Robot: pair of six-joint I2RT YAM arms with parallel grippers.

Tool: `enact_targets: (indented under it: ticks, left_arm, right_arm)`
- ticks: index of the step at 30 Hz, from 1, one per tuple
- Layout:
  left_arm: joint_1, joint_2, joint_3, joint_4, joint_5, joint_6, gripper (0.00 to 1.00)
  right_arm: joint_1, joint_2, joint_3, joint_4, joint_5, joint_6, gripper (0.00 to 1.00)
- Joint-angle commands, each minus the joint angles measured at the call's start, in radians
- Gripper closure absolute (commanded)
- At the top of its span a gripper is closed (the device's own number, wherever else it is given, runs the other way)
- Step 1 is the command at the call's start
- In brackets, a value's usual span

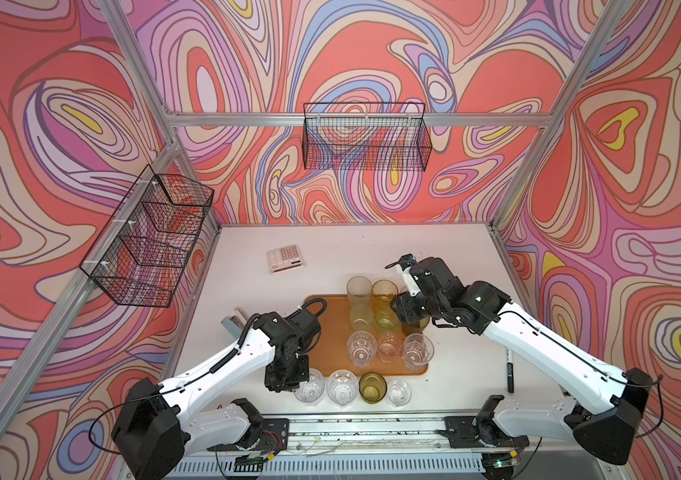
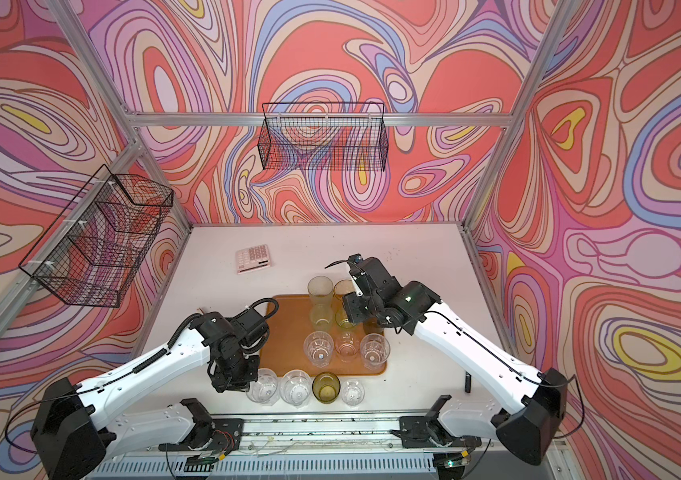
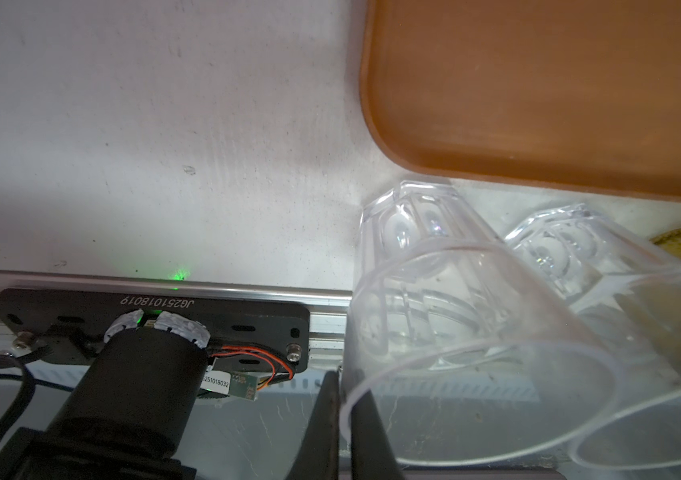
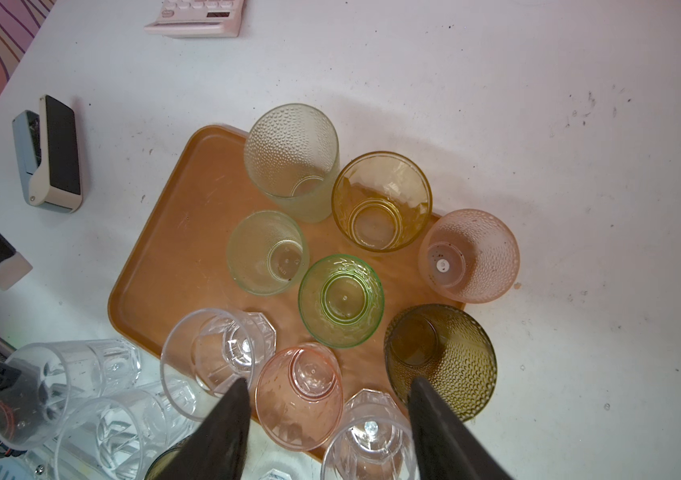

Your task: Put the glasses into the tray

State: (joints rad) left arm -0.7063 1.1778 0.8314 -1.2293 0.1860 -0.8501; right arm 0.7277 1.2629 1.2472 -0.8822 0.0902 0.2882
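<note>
Top views: tray [image 1: 330,332] mid-table carries nine glasses; four more stand in a row on the table before it. Left gripper [image 1: 289,384] is at the leftmost clear glass [image 1: 309,385].
Left wrist: jaws clamped on that glass's rim [image 3: 345,409].
Right wrist: right gripper [image 4: 326,415] hovers over the tray, jaws apart, empty.

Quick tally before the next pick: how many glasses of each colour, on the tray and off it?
clear glasses: 5
pink glasses: 2
green glasses: 2
olive glasses: 2
amber glass: 1
tall frosted glass: 1
Total: 13
</note>
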Motion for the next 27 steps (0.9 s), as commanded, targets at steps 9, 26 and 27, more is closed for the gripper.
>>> enact_targets:
  ticks: [9,26,27]
  left_arm:
    - [0.026,-0.008,0.070,-0.126,-0.041,0.019,1.00]
    - [0.123,0.060,0.257,-0.224,-0.091,0.186,1.00]
    - [0.128,0.068,0.266,-0.221,-0.091,0.198,1.00]
  right_arm:
    - [-0.002,0.007,0.032,0.009,-0.004,-0.011,0.38]
    - [-0.002,-0.014,0.032,-0.009,0.011,-0.006,0.38]
    - [-0.002,-0.014,0.034,-0.010,0.014,-0.006,0.38]
